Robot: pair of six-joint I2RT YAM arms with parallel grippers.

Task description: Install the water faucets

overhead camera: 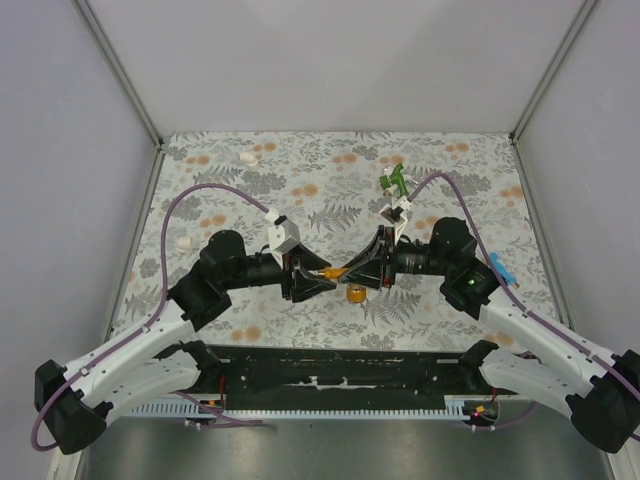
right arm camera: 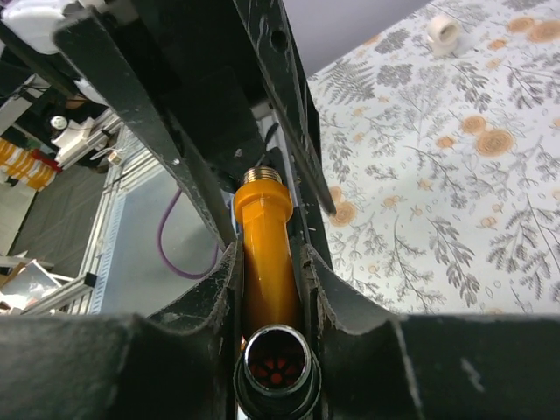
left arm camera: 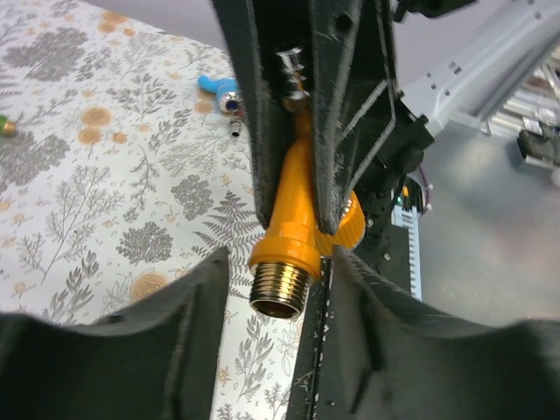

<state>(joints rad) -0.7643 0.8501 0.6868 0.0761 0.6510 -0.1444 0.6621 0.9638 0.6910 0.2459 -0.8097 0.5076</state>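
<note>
The orange faucet point(overhead camera: 334, 272) hangs in the air between my two grippers at the table's middle. My right gripper point(right arm camera: 268, 254) is shut on its orange body point(right arm camera: 267, 262), with the round spout opening point(right arm camera: 276, 363) nearest the camera. The brass threaded end point(left arm camera: 280, 284) points into my left gripper point(left arm camera: 280, 267), whose jaws stand apart around it, with a gap on the left side. The right gripper's black fingers point(left arm camera: 337, 131) clamp the body point(left arm camera: 293, 206). A green faucet point(overhead camera: 393, 181) lies at the back right and a blue one point(overhead camera: 500, 268) at the right. The dark red one is out of view.
An orange round knob point(overhead camera: 355, 294) shows just below the grippers. White fittings lie at the back left point(overhead camera: 248, 158) and the left point(overhead camera: 184, 243); one also shows in the right wrist view point(right arm camera: 444, 33). The blue faucet point(left arm camera: 219, 87) shows in the left wrist view. A black rail point(overhead camera: 340, 370) runs along the near edge.
</note>
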